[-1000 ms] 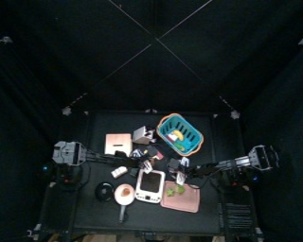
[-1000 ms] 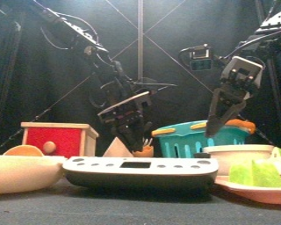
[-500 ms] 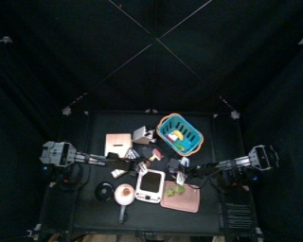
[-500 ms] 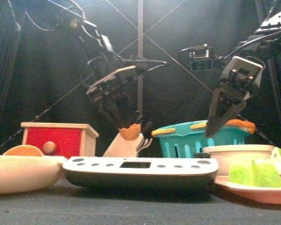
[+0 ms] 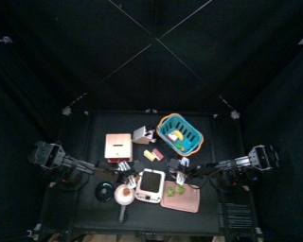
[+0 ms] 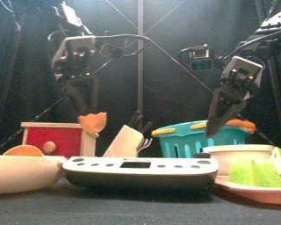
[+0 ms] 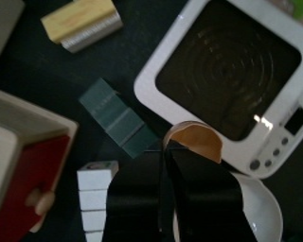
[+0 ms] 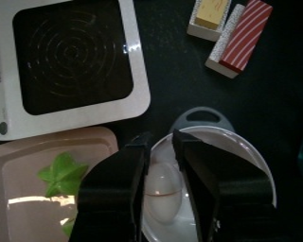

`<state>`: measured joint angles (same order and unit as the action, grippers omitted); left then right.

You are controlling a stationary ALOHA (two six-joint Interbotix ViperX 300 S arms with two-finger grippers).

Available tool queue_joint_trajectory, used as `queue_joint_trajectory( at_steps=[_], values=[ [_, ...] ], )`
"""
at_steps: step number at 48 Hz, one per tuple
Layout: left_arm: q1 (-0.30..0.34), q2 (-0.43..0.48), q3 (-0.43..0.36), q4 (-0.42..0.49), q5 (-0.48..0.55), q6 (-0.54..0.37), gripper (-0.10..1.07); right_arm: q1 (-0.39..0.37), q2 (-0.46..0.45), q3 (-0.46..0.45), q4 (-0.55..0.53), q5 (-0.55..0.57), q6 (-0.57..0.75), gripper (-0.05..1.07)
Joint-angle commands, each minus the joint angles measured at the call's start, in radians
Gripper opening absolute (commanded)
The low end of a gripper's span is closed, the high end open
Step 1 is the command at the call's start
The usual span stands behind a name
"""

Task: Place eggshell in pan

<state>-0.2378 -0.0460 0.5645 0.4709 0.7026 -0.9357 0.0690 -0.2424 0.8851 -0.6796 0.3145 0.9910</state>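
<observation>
Front view first: the left gripper [image 6: 89, 112] hangs high on the left side with its jaws pinched narrowly on the eggshell [image 6: 94, 121], a small rounded tan shell piece with a pale edge. The shell sits at the very fingertips, well clear of the table, near the red wooden box [image 6: 55, 139]. The left wrist view confirms it. The curved shell [image 7: 199, 142] is caught by its rim between the two black jaws, with the white rectangular scale with a dark round plate [image 7: 230, 66] below and just beside it.

From above, the small round pale pan with a tan shell piece in it lies near the table's front left corner. It looks to be just frontward of the left gripper [image 5: 118, 170], though it is too small there to be sure. So the carrying arm is also the nearer one, and my read is a short drop toward the front.

The right gripper [image 6: 213, 123] waits over the round white tub [image 8: 230, 156], its jaws a little apart and empty.
</observation>
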Motion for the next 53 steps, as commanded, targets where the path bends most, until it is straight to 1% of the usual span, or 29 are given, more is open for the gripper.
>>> queue_joint_trajectory(
  at_steps=[1, 4, 9, 16, 22, 27, 33, 42, 53],
  values=[
    [-0.044, -0.028, 0.008, -0.034, 0.000, 0.040, 0.41, -0.002, -0.018, -0.014, -0.002, -0.006, 0.000, 0.68],
    [-0.069, -0.037, 0.011, -0.078, 0.006, 0.077, 0.41, -0.002, -0.017, -0.012, -0.002, -0.006, 0.000, 0.68],
    [-0.107, -0.067, 0.012, -0.181, 0.023, 0.138, 0.41, -0.005, -0.012, -0.015, -0.003, -0.006, 0.000, 0.68],
    [-0.143, -0.081, 0.034, -0.330, 0.040, 0.204, 0.41, -0.008, -0.002, -0.017, 0.000, -0.008, 0.002, 0.68],
    [-0.155, -0.066, 0.049, -0.433, 0.035, 0.247, 0.41, -0.009, 0.008, -0.023, 0.000, -0.008, 0.000, 0.68],
    [-0.160, -0.054, 0.055, -0.486, 0.034, 0.275, 0.42, -0.009, 0.012, -0.028, 0.000, -0.008, -0.002, 0.68],
    [-0.152, -0.035, 0.074, -0.492, 0.028, 0.288, 0.46, -0.009, 0.018, -0.029, -0.002, -0.008, -0.003, 0.68],
    [-0.152, -0.006, 0.106, -0.491, 0.015, 0.288, 0.57, -0.011, 0.023, -0.031, -0.002, -0.008, -0.003, 0.68],
    [-0.141, 0.002, 0.104, -0.466, -0.014, 0.284, 0.71, -0.011, 0.025, -0.031, -0.002, -0.008, -0.005, 0.68]
  ],
)
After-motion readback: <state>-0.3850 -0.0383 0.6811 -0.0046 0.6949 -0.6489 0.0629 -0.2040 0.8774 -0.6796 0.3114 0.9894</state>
